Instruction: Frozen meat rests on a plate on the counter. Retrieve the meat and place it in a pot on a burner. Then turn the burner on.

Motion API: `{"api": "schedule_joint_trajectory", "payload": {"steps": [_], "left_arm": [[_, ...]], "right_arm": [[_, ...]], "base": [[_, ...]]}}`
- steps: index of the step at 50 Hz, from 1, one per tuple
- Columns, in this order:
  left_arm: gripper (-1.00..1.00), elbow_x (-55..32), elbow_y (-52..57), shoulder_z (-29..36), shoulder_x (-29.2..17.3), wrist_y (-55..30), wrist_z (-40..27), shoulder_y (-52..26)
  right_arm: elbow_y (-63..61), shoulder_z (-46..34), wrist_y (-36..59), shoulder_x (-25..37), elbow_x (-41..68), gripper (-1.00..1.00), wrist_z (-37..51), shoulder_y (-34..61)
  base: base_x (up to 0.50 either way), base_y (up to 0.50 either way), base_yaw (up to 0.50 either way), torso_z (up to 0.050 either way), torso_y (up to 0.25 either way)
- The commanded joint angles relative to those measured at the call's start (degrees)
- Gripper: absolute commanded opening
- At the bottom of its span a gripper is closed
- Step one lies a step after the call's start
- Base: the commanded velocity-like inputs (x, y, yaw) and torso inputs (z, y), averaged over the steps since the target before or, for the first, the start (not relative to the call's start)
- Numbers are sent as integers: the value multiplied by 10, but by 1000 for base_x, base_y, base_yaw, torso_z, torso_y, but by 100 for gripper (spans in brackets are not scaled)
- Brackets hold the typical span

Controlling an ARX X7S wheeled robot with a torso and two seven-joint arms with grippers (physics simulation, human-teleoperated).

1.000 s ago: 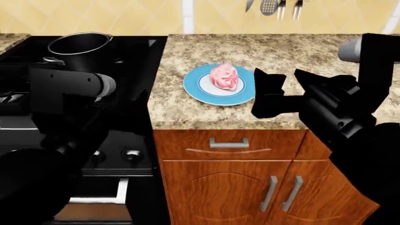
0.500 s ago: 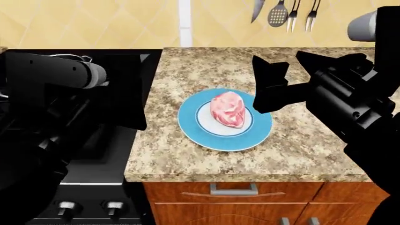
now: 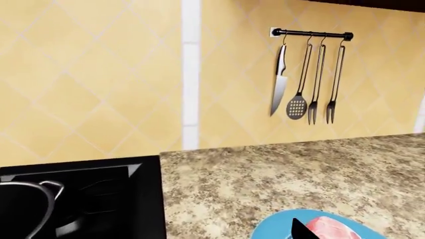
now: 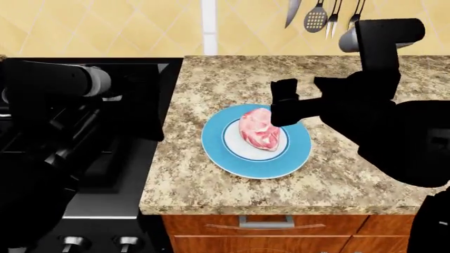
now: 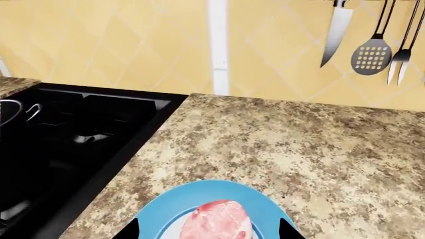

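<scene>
open counter (image 4: 211,84) around the plate (image 4: 218,153), right gripper (image 4: 285,108) overhanging the frozen meat (image 4: 257,130)

Bright even light, sharp, shadowless render

Frozen meat (image 4: 258,129) on plate (image 4: 228,153); plate on counter (image 4: 211,89).

A home kitchen: granite counter (image 4: 211,84), black stove (image 5: 79,129), utensils hanging (image 3: 309,79) on tiled wall.
</scene>
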Motion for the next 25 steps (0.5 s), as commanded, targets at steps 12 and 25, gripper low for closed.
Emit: {"api": "schedule_joint_trajectory", "payload": {"steps": [12,25], "left_arm": [[100,149,-100,83,24,140,126,25],[100,158,-83,72,20,181,144,53]], "right_arm": [[274,-216,30,-17,-163,100,-190,226],[241,-304,-10,1,-200,100,-304,190]], "base": [[0,0,0,0,0],[0,0,0,0,0]]}}
